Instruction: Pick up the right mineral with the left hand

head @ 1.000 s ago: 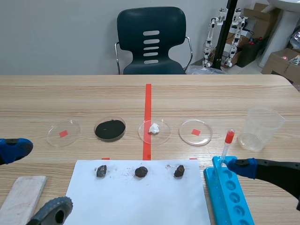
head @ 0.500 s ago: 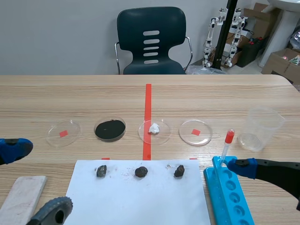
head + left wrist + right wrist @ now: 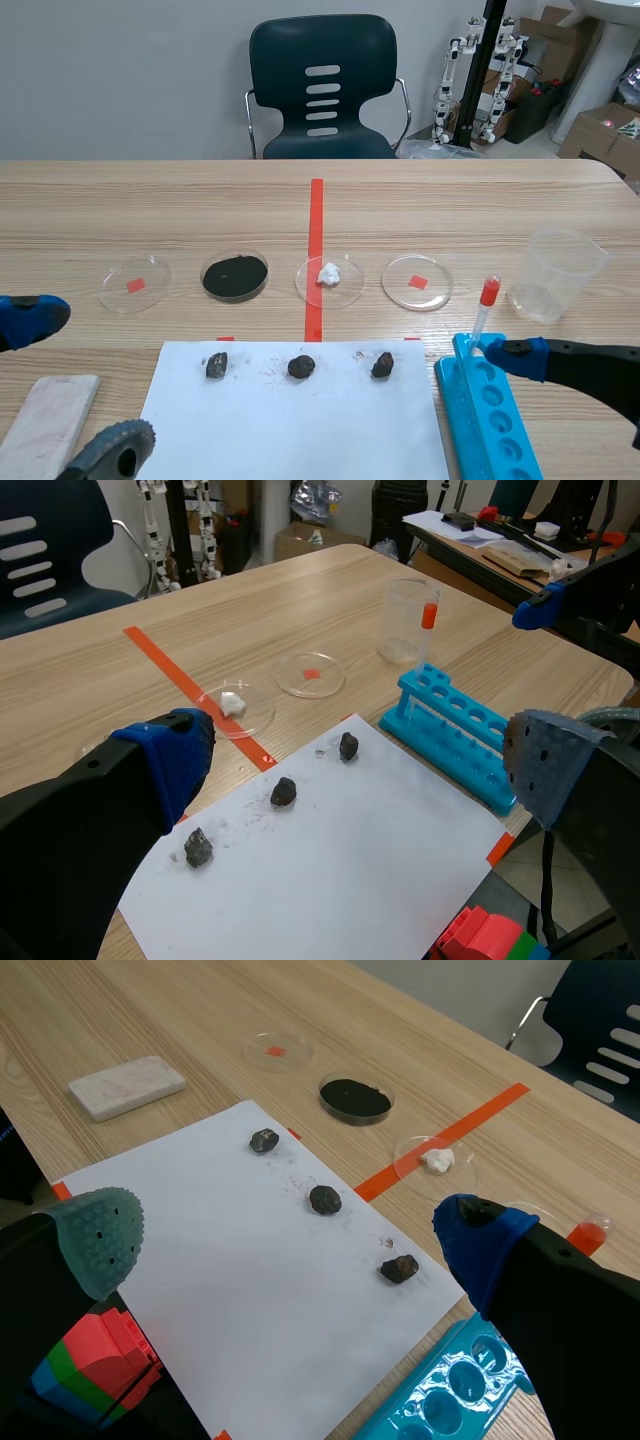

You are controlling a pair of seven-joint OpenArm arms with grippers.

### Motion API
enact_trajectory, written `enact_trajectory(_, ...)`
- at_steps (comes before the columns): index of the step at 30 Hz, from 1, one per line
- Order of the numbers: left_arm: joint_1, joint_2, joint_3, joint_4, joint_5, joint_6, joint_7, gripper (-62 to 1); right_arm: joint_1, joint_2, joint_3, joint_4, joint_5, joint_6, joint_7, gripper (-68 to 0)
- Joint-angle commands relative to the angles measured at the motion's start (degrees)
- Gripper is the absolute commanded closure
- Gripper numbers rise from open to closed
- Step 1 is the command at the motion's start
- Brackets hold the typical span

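Left gripper [image 3: 355, 765] wide open, empty, off the paper's [image 3: 290, 430] left side
Right mineral [image 3: 382, 365] sits near the paper's far-right corner; reaching across could knock or wrongly grab the middle mineral [image 3: 301, 367].

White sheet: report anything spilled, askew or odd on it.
Dark crumbs and dust are scattered on the white sheet around the left mineral and middle mineral, as if shed. Nothing else looks askew or damaged.
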Motion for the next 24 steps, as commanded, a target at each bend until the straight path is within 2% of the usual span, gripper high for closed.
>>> enact_trajectory(1,0.15,-0.04,0.37,0.61,-0.26,-0.04,-0.81,-60.2,0.04,-0.17,0.59,1.29,0.61,-0.22,0.85,-60.6)
enact_trajectory(5,-0.26,-1.88,0.37,0.61,-1.68,-0.07,-0.72,-60.2,0.04,-0.17,0.59,1.29,0.61,-0.22,0.85,-60.6)
enact_trajectory(8,-1.88,-3.39,0.37,0.61,-7.02,-0.09,2.29,-60.2,0.04,-0.15,0.59,1.29,0.61,-0.22,0.85,-60.6)
enact_trajectory(11,-4.55,-4.17,0.37,0.61,-13.73,-0.11,8.41,-60.2,0.04,-0.17,0.59,1.29,0.61,-0.22,0.85,-60.6)
enact_trajectory(17,-10.71,-4.17,0.55,0.61,-16.61,-1.22,23.45,-60.2,0.04,-0.17,0.59,1.29,0.61,-0.22,0.85,-60.6)
enact_trajectory(24,-20.57,-4.15,2.8,0.61,-28.2,-0.92,44.17,-60.2,0.04,-0.17,0.59,1.29,0.61,-0.22,0.85,-60.6)
